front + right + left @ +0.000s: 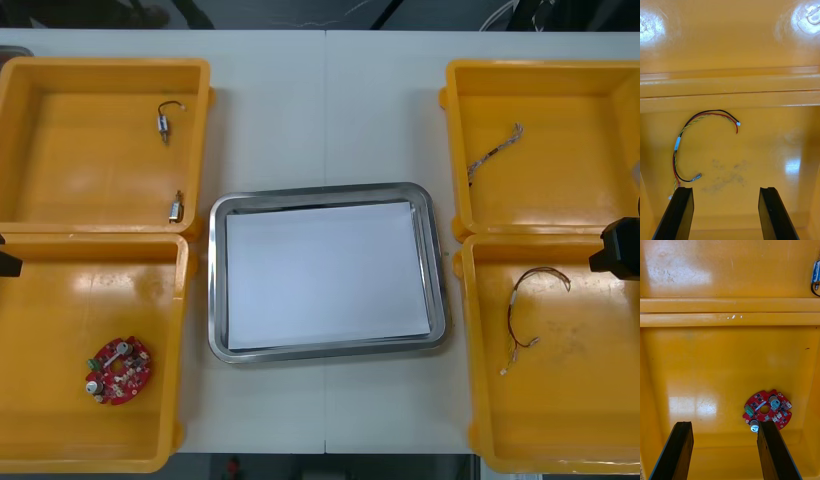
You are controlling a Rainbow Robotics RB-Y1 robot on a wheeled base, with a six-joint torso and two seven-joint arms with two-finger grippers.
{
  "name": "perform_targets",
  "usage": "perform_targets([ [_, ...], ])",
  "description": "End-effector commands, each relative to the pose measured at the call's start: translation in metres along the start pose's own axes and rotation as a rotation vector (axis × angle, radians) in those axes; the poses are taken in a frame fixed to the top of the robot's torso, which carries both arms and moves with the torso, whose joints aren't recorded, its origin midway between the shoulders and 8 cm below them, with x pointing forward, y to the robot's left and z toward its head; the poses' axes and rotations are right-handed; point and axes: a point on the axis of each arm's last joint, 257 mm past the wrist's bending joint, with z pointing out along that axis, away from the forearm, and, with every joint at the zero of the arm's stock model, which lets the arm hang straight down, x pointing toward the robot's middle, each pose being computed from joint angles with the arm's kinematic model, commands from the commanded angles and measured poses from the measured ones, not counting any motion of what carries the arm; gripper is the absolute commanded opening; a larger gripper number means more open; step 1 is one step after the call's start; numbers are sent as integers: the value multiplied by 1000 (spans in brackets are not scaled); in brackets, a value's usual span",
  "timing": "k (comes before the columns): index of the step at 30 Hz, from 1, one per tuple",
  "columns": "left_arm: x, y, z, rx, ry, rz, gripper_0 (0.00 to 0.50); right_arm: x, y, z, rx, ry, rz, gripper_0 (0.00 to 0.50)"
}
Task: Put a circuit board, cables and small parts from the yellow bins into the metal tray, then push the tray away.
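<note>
Left tool (724, 425) over near-left yellow bin (50, 300), spread apart, holding nothing. Red circuit board (118, 370) on that bin's floor, near tool. Metal tray (215, 300) mid-surface (330, 110), white inside. Right tool (725, 189) over near-right yellow bin (580, 420), spread apart. Red and yellow cable (677, 143) on floor there.

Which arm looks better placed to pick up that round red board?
Left. The left end effector hangs open over the near left bin, red circuit board beside one finger. The right end effector hangs open over a cable in the near right bin.
</note>
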Motion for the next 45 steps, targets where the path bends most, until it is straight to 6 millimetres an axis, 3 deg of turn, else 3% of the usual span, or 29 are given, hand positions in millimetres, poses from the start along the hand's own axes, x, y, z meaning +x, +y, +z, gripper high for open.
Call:
perform_targets([
  [1,-3,10,-9,-46,-17,88,500,-3,-20,-10,39,-17,40,500],
  [45,-3,10,-9,-46,-17,88,500,-3,-20,-10,39,-17,40,500],
])
